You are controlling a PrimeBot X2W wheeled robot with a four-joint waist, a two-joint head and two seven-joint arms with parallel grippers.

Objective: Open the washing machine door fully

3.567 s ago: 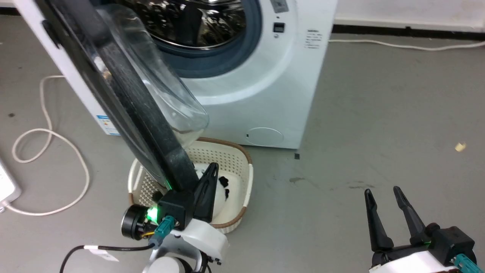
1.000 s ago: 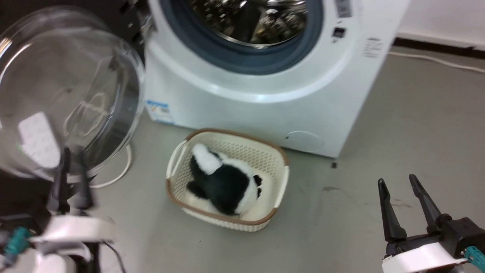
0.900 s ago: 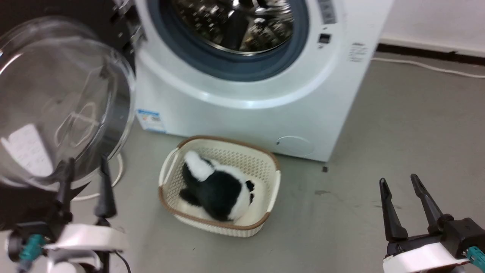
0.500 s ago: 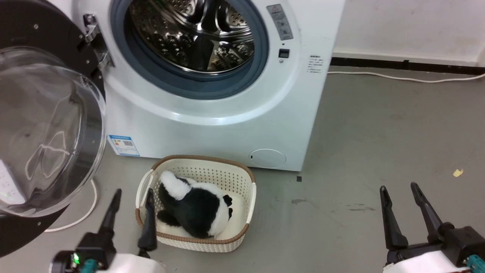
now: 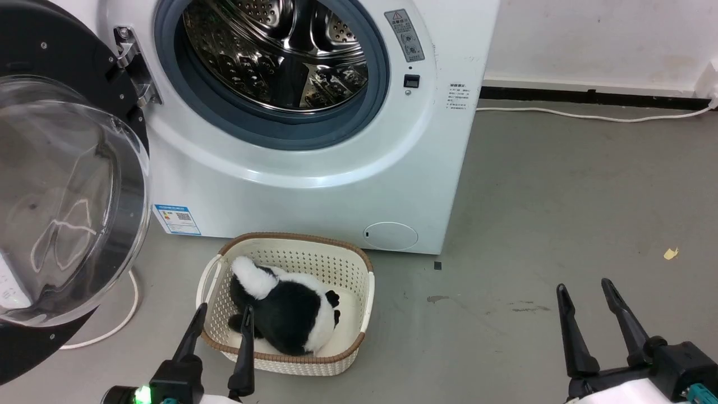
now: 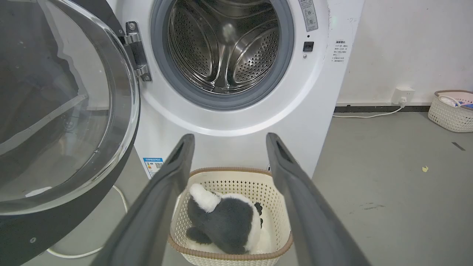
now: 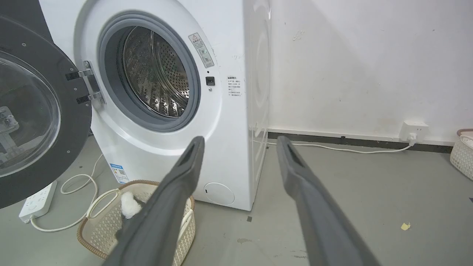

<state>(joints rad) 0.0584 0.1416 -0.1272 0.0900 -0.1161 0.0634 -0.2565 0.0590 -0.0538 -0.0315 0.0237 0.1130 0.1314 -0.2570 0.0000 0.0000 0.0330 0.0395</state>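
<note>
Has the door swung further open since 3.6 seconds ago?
Yes. The washing machine door has swung left, away from the basket it earlier overhung.

Washing machine door (image 5: 61, 196) cut off at left edge; sticker (image 5: 176, 219) text unreadable.

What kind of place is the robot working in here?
Probably a laundry corner of a plain room or test lab: a white front-loading washing machine with its door standing open, a cream laundry basket holding a plush toy, bare grey floor.
</note>
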